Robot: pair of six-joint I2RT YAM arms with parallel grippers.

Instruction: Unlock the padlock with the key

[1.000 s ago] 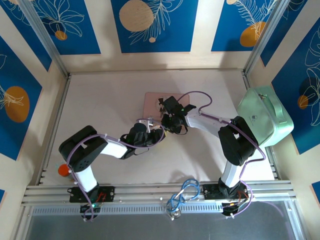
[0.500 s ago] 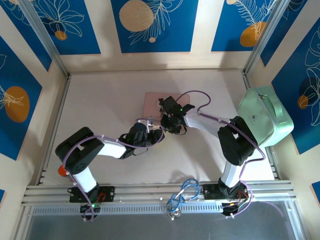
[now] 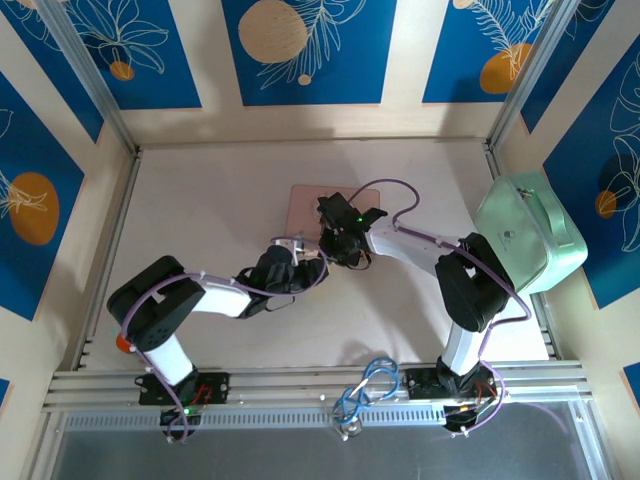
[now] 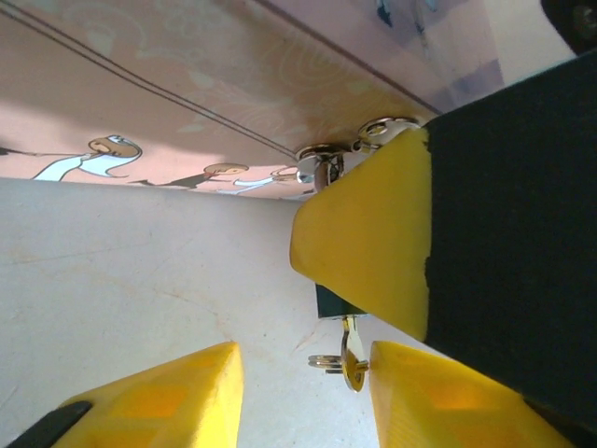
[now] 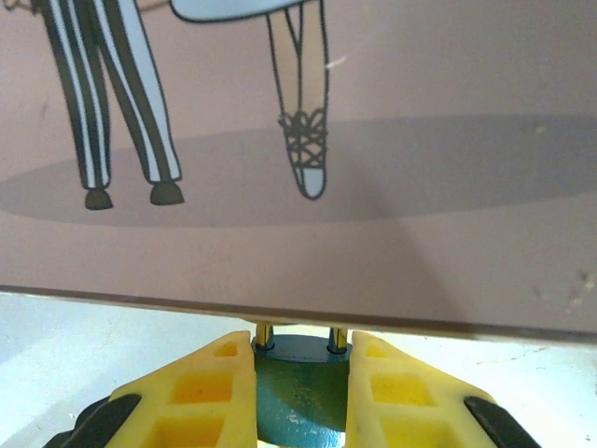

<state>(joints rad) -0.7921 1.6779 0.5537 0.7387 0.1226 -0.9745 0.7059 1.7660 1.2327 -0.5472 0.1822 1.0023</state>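
The small teal padlock (image 5: 300, 397) hangs at the near edge of the pink illustrated box (image 5: 373, 233), its two shackle legs running up under the rim. My right gripper (image 5: 300, 355) is shut on the padlock body, one yellow finger on each side. In the left wrist view the key (image 4: 351, 359) sticks out of the padlock's underside (image 4: 334, 303) with a small ring on it. My left gripper (image 4: 303, 378) is open around the key, which sits close to the right finger (image 4: 438, 401) and far from the left one. From above, both grippers (image 3: 330, 250) meet at the box's front edge.
A mint-green bag (image 3: 530, 235) stands against the right wall. An orange object (image 3: 124, 342) lies by the left arm's base. Blue cables (image 3: 365, 390) loop at the near rail. Walls close the table on three sides.
The left arm's elbow has swung slightly left and lower. Both grippers stay together at the box's near edge, the right one still on the padlock.
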